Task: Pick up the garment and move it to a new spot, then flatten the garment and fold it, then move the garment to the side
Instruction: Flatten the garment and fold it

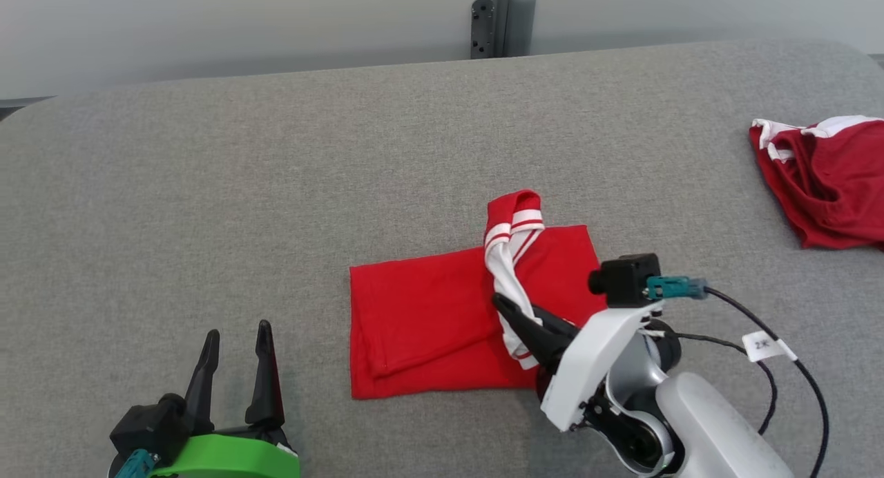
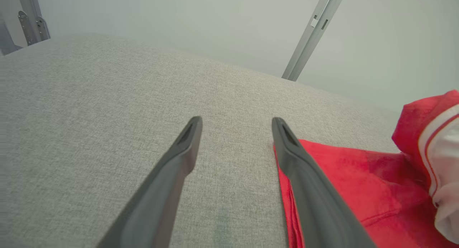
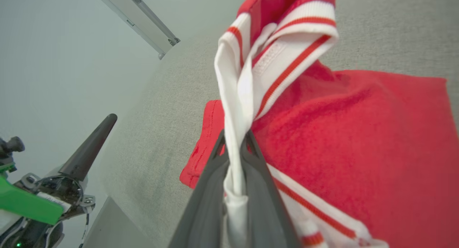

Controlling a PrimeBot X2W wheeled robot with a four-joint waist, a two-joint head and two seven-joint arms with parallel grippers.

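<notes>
Red cloth, the garment, lies near the middle of the grey fabric surface, partly doubled over, with a second layer showing along its left and near side. Its white striped band stands up in a twisted loop over the right half. The right claw is pressed together on that band, pinching the white strip between its dark fingers, which the right wrist view shows plainly. The left claw is spread wide and holds nothing; it sits low at the near left, with one finger at the garment's left edge in its own wrist view, though whether it touches I cannot tell.

This looks like the folding step, with the shift to the side not yet done. The next move probably means carrying the band across the red body and laying it flat before letting go, without dragging the layers underneath.

The garment's left edge is straight; its far right corner is neat. Bare surface spreads to the left and behind. A darker red garment lies well apart at the far right, so that side is tighter.
</notes>
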